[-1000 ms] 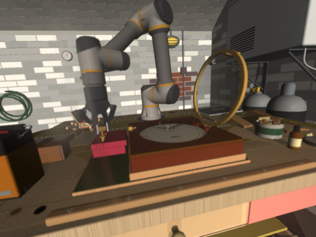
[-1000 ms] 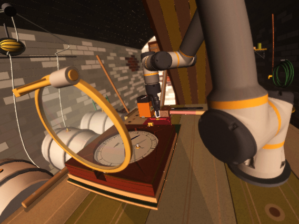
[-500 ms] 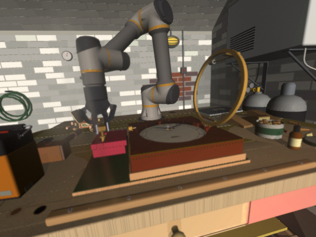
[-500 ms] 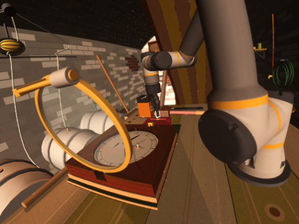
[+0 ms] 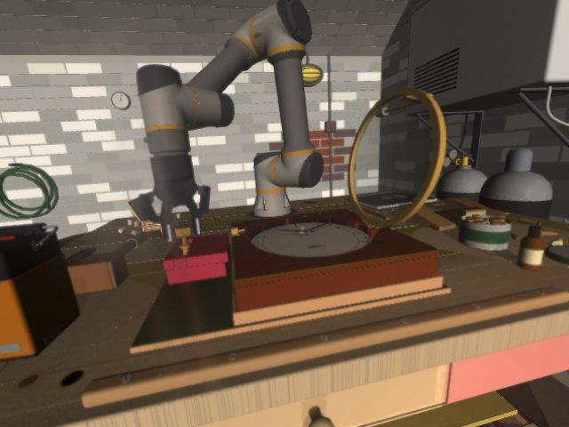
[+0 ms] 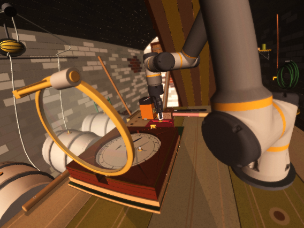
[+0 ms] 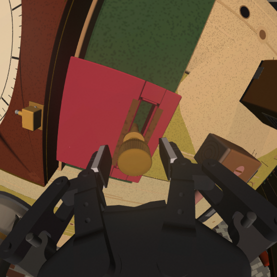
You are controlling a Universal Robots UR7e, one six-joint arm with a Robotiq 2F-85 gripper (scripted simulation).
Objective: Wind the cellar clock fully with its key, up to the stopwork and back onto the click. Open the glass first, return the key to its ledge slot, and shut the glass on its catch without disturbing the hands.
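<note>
The brass key's [image 7: 134, 152] shank is hidden down in the slot of the red ledge block [image 7: 108, 116], and only its knurled round head stands up. My gripper [image 7: 134, 161] is open around that head, a finger on either side, and holds nothing. The ledge block [image 5: 196, 258] sits against the left side of the red-brown clock case [image 5: 331, 262]. The clock lies flat with its pale dial [image 5: 310, 239] facing up. The brass-rimmed glass [image 5: 399, 156] stands swung open at the dial's far right. A small brass catch [image 7: 30, 117] sits on the case beside the ledge.
An orange and black box [image 5: 27, 294] stands at the bench's left end. A brown wooden block [image 7: 227, 156] lies just right of my fingers. A tin [image 5: 486, 230] and a brown bottle [image 5: 532, 248] stand to the clock's right. Barrels [image 6: 69, 149] lie behind.
</note>
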